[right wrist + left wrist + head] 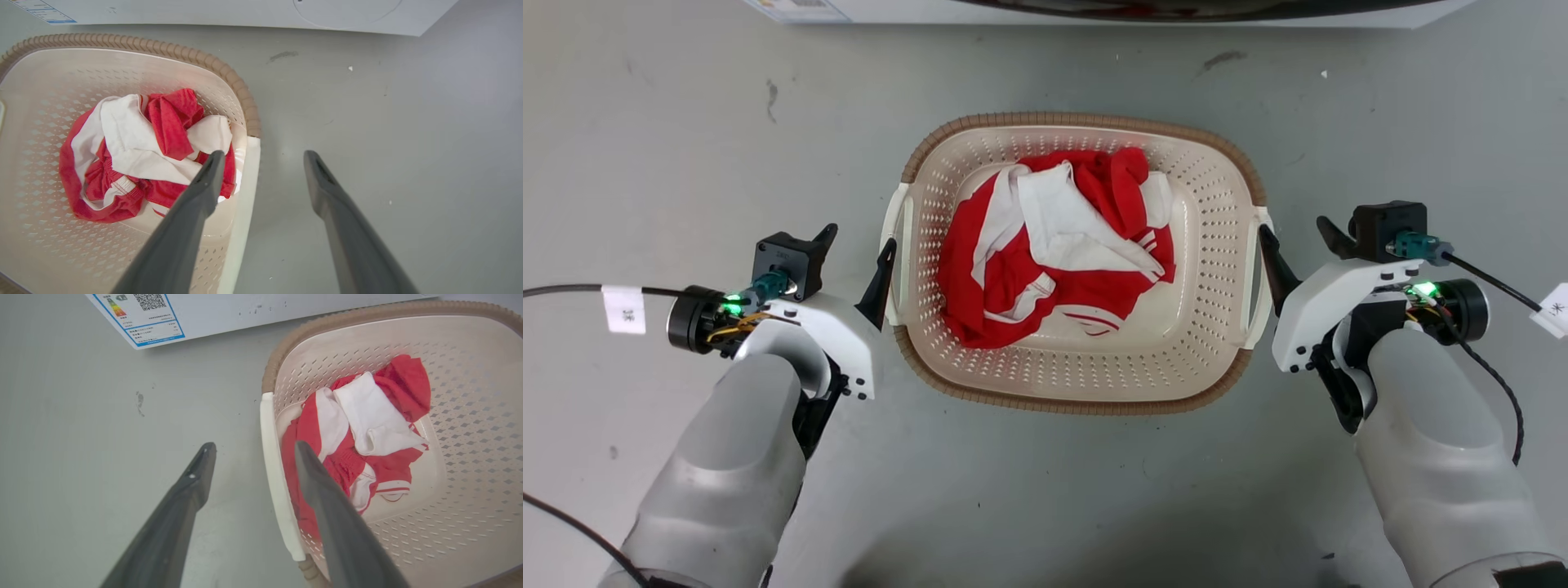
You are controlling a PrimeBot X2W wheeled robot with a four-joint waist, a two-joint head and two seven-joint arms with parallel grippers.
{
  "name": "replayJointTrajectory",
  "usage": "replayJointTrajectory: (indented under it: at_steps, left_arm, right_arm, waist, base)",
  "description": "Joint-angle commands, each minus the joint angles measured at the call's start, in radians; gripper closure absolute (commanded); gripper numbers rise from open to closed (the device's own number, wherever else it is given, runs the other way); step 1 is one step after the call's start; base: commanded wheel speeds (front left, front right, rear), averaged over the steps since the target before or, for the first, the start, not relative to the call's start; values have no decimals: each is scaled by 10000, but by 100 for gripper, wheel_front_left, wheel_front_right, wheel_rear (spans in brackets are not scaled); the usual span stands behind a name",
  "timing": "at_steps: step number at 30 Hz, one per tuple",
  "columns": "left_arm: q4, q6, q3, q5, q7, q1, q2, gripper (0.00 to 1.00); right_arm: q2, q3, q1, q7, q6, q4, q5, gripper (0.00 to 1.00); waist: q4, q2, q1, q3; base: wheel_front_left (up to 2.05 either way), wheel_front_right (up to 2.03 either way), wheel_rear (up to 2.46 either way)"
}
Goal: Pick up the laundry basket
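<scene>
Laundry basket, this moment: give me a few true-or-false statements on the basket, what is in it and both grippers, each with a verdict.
1. The laundry basket holds red and white clothing. True.
2. The left gripper is shut on the left handle. False: it is open, close to that white handle, neither side in the basket yet.
3. The right gripper is open, close to the right handle. True.
4. The basket's rim is blue. False: it is brown with a woven look.
</scene>
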Motion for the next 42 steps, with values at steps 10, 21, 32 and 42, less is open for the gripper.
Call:
replayJointTrajectory:
  at_steps: [10, 21, 32, 42]
  left_arm:
    - [698, 13, -2452, -1680, -21, -1026, 633, 0]
    - [740, 11, -4741, -3516, 781, -1940, 1013, 0]
    - [613, 11, -6623, -4791, 993, -2633, 1371, 0]
    - [819, 11, -7769, -5844, 901, -2833, 1216, 3]
  right_arm:
    - [2, 609, -1180, 218, -3, 2029, 942, 0]
    - [-1, 1398, -2029, 607, -3, 3023, 1339, 0]
    - [0, 1534, -2397, 749, -3, 3441, 1495, 0]
    - [0, 1668, -2416, 766, -3, 3576, 2049, 0]
  waist:
    - [55, 0, -2, 561]
    - [166, 0, -2, 943]
    - [234, 0, -2, 1219]
    - [334, 0, -2, 1230]
  base:
    - [0, 0, 0]
    - [0, 0, 0]
    - [0, 0, 0]
    - [0, 0, 0]
